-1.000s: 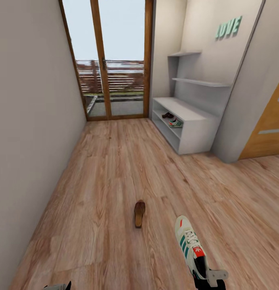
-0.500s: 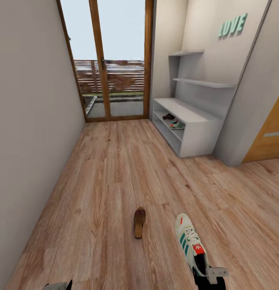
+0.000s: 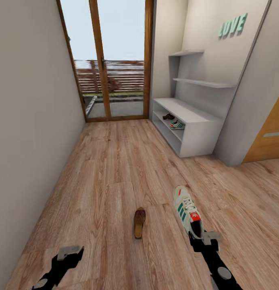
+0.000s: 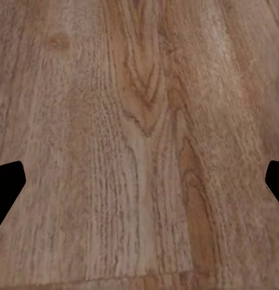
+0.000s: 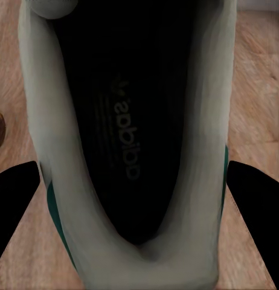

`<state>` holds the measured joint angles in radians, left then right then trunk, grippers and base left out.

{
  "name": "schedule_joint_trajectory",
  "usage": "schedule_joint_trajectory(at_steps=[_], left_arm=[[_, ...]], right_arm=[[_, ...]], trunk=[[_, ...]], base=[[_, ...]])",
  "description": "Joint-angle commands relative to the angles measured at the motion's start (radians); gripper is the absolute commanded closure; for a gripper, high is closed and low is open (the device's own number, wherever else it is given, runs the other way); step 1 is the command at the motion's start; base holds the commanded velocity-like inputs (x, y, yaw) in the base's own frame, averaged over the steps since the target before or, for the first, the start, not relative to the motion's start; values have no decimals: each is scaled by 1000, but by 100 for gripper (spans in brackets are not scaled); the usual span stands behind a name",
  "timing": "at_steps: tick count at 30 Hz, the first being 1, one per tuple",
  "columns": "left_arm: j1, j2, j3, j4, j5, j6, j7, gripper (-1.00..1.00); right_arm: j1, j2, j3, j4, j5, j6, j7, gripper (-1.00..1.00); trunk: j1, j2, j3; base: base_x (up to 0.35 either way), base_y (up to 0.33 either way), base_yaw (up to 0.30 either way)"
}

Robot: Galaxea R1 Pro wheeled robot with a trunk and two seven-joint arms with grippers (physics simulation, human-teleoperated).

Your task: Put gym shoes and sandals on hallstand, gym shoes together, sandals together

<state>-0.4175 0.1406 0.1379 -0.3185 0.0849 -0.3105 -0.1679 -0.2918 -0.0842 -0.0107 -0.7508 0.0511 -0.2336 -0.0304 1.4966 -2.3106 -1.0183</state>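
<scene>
My right gripper (image 3: 202,236) is shut on the heel of a white gym shoe (image 3: 184,209) with teal stripes, holding it above the corridor floor (image 3: 115,173) with its toe pointing away from me. The right wrist view looks into the gym shoe's dark opening (image 5: 127,121), with a finger on each side. A brown sandal (image 3: 139,222) lies on the floor just left of it. My left gripper (image 3: 69,253) hangs open over bare planks (image 4: 139,121). On a low shelf of the grey hallstand (image 3: 198,131) sit another sandal (image 3: 168,116) and another gym shoe (image 3: 177,125), side by side.
A plain wall (image 3: 30,121) closes the corridor's left side. A glass door with a wooden frame (image 3: 109,60) stands at the far end. An orange-brown door (image 3: 270,133) is at the right, past the hallstand. Open floor runs between me and the hallstand.
Both arms have come forward into the head view. The gym shoe has risen and moved ahead with the right gripper, while the sandal on the floor stayed put.
</scene>
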Motion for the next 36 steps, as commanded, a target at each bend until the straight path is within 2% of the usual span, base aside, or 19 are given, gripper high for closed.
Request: schedule_joint_trajectory(at_steps=[1,2,4,7,12,21,36], left_arm=[[-14,-1,4,0,3,19,-8,-100],[-40,-4,5,-2,-13,57,-5,-100],[-61,-4,3,2,-38,87,-1,-100],[-58,-2,-2,6,-62,87,0,-100],[-54,0,-1,3,-70,85,1,-100],[-55,-2,5,10,-71,82,1,-100],[-53,-2,6,12,-68,81,1,-100]], right_arm=[[-6,0,0,-18,5,23,-3,100],[-15,0,0,-77,3,81,-2,100],[-22,3,6,-178,1,152,-3,100],[-24,2,6,-207,3,177,-3,100],[-24,1,5,-204,2,179,-4,100],[-23,2,5,-203,4,181,-5,100],[-23,2,5,-203,4,181,-5,100]], trunk=[[0,0,-1],[0,0,-1],[0,0,-1],[0,0,-1],[0,0,-1],[0,0,-1],[0,0,-1]], base=[[0,0,0],[0,0,0],[0,0,0],[0,0,0],[78,-4,0],[315,-88,-15],[320,-102,-268]])
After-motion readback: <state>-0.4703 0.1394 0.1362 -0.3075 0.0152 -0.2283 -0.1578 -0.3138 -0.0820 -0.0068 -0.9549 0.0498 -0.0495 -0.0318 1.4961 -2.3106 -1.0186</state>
